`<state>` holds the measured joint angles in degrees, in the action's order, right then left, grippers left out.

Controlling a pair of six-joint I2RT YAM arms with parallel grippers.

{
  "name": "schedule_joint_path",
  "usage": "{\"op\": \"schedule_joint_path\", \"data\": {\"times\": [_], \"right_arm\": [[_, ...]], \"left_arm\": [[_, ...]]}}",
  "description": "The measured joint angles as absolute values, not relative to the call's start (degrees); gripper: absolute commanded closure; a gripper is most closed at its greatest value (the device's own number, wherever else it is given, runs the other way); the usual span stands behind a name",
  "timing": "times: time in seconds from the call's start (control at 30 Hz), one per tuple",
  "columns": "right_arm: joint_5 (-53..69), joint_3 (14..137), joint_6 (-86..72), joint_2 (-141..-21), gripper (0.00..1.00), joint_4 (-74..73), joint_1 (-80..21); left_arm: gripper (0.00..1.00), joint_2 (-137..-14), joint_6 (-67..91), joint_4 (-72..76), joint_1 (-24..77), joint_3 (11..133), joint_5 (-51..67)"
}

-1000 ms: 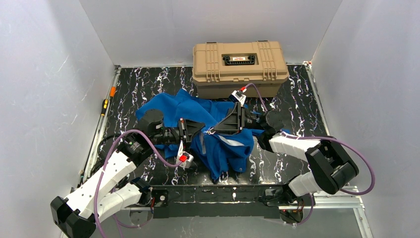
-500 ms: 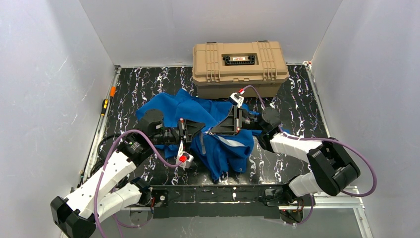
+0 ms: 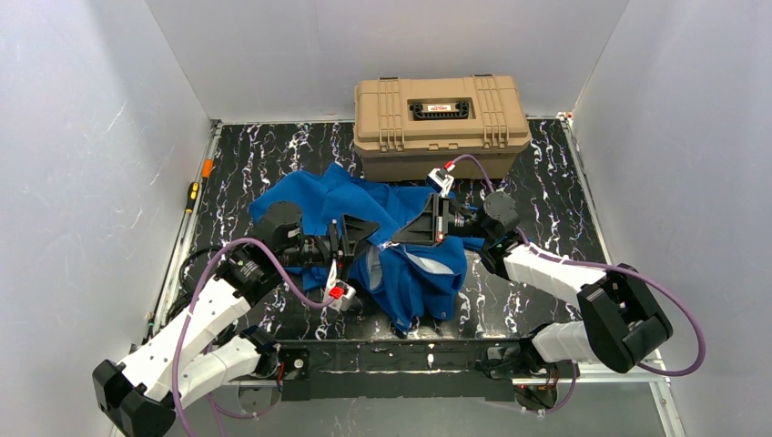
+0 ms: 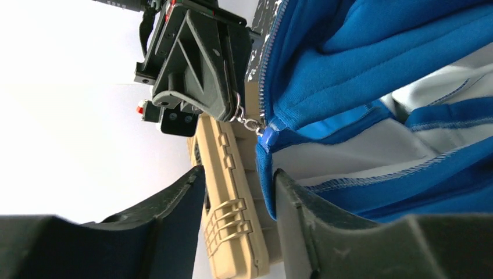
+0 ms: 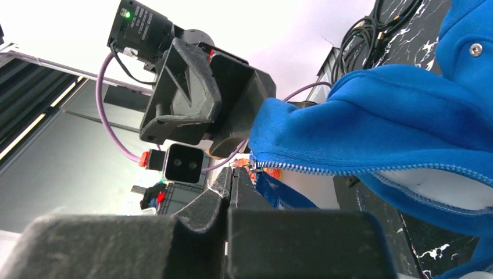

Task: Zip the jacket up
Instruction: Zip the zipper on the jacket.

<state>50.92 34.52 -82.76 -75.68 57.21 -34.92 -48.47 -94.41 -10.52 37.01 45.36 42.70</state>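
The blue jacket (image 3: 401, 273) lies crumpled on the black marbled table (image 3: 546, 182), its pale lining showing. My two grippers meet nose to nose over its middle. My right gripper (image 3: 393, 242) is shut, its fingertips (image 4: 235, 107) pinching the small metal zipper pull (image 4: 249, 122) at the bottom end of the zipper teeth (image 5: 325, 168). My left gripper (image 4: 238, 174) stands open. The jacket's blue hem edge (image 4: 266, 174) rests against the inner face of its right finger, and the left finger is bare. In the right wrist view the fingers (image 5: 232, 174) are pressed together just below the zipper's end.
A tan hard case (image 3: 441, 123) stands at the back of the table, right behind the jacket and close to my right wrist. A screwdriver (image 3: 193, 193) and an orange item (image 3: 208, 167) lie on the left rail. White walls enclose the table.
My right gripper has closed onto the zipper pull. My left gripper, shut before, has opened and let go of the hem. The right arm's elbow has shifted a little to the right.
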Motion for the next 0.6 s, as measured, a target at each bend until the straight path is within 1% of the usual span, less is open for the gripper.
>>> {"op": "schedule_joint_path", "data": {"times": [0.1, 0.37, 0.53, 0.6], "right_arm": [[50.9, 34.7, -82.1, -75.7, 0.99, 56.2, -34.7], [50.9, 34.7, -81.7, -75.7, 0.99, 55.4, -34.7], [51.0, 34.7, -81.6, -75.7, 0.99, 55.3, -34.7], [51.0, 34.7, -81.5, -75.7, 0.99, 55.1, -34.6]], "left_arm": [[0.51, -48.5, -93.9, -10.5, 37.4, 45.1, 42.9], [0.52, -48.5, -93.2, -10.5, 38.7, 44.5, 42.9], [0.59, -49.0, -92.5, -10.2, 40.5, 44.3, 42.8], [0.64, -49.5, -92.2, -9.6, 41.2, 44.2, 42.6]]}}
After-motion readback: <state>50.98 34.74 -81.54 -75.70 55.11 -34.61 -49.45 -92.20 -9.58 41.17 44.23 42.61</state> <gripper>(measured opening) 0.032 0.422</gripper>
